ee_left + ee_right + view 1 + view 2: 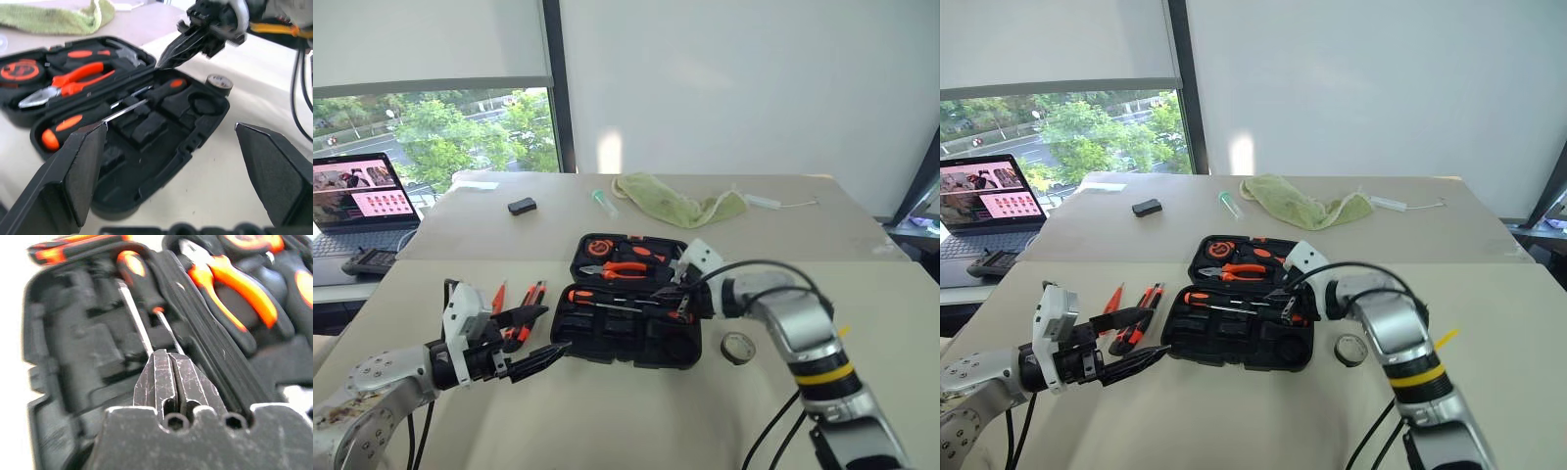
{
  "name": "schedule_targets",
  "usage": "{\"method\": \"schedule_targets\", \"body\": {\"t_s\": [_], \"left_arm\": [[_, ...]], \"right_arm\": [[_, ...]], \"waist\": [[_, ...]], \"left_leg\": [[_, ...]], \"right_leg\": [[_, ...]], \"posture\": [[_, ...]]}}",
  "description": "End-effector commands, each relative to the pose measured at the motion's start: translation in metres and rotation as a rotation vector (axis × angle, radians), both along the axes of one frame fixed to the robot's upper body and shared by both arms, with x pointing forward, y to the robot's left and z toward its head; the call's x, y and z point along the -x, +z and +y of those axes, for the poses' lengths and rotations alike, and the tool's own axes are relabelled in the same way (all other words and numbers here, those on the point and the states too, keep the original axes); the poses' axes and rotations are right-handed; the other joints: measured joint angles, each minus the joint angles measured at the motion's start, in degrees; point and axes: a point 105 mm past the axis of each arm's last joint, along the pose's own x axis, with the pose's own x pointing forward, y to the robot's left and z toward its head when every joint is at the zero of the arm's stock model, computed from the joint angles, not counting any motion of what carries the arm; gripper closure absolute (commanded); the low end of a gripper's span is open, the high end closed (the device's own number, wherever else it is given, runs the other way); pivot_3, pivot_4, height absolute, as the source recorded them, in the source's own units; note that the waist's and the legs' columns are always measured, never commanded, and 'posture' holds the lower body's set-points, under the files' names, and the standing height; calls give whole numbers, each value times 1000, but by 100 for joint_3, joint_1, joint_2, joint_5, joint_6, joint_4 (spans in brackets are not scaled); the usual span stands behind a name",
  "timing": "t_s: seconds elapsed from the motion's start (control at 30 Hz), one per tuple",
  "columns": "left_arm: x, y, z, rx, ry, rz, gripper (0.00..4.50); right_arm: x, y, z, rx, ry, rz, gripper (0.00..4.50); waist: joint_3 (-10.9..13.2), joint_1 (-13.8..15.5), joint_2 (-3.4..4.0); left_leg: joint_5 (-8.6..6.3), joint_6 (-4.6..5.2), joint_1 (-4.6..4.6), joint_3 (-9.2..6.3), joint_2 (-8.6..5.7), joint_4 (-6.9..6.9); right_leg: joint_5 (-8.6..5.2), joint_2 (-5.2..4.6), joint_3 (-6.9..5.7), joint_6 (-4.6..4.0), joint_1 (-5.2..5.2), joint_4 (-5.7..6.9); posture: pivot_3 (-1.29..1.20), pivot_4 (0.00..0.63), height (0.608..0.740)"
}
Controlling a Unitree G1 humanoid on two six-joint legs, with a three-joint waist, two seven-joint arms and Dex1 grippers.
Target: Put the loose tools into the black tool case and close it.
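Your table [607,421] carried the black tool case [631,328] lying open near the middle, two screwdrivers [93,117] already in the front half; the utility knife [525,302] and red screwdriver [498,297] lay toward the left edge, the tape roll [737,347] just right of the case; your left end effector [533,338] stood wide and empty; your right end effector [171,377] was pinched closed, empty, over the case; next, I judge, fetch the tape.

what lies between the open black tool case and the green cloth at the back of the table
Bare tabletop between the black plastic tool case and the crumpled green cloth, seen in the left eye view.
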Motion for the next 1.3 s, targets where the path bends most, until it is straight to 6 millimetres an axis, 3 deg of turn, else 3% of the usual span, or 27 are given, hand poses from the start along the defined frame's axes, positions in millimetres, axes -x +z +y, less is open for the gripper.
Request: {"method": "schedule_targets", "body": {"t_s": [0.03,0.1,0.27,0.5,0.57,0.63,0.73,0.87,1.2,1.3], "left_arm": [[1,6,4,0,10,-52,0],[1,5,5,-2,10,-52,0],[-2,3,10,-11,20,-54,0],[-1,-3,12,-14,25,-51,0],[-2,-4,15,-20,58,-54,0],[-5,-4,22,-17,109,-45,0],[-10,-4,35,-17,186,-41,0],[-27,-3,56,-7,338,-30,0],[-87,-13,101,-236,820,220,0],[-95,-22,108,-276,891,307,0]], "right_arm": [[-6,4,3,-6,-126,-156,4468],[-5,-8,9,10,-138,-156,4468],[15,-58,35,245,9,-173,4468],[28,-111,28,575,184,-222,4468],[22,-96,29,475,135,-260,4468],[20,-59,38,198,80,-282,4468],[29,-8,32,-116,89,-248,4468],[53,47,7,-236,185,-332,3474],[117,91,-16,-229,408,-383,105],[127,91,-21,-180,421,-415,39]], "waist": [[0,-2,0],[0,-5,0],[-2,-46,-3],[-35,-54,-35],[-59,-32,-56],[-69,-14,-73],[-59,-4,-78],[9,9,-12],[39,136,-42],[47,136,-57]], "left_leg": [[2,-2,0,0,0,-4],[3,-4,5,2,0,-6],[1,1,21,2,4,-10],[-13,19,137,1,18,-60],[-21,9,155,-1,32,-65],[-25,1,156,-5,43,-66],[-33,-12,135,-12,62,-61],[-36,-7,115,-12,62,-59],[-34,-7,114,-25,55,-55],[-35,-6,112,-26,45,-56]], "right_leg": [[0,4,0,-1,-2,0],[-2,33,0,-3,1,1],[-7,52,2,-11,12,3],[-43,67,-2,-37,100,3],[-67,72,-12,-56,111,14],[-72,79,-16,-61,113,16],[-74,81,-16,-67,103,13],[-72,63,-16,-66,81,14],[-70,86,-31,-61,91,17],[-69,85,-31,-54,91,13]], "posture": [[0,150,740],[0,150,740],[0,150,740],[0,150,740],[0,150,740],[0,150,740],[0,150,740],[0,150,740],[0,150,740],[0,150,740]]}}
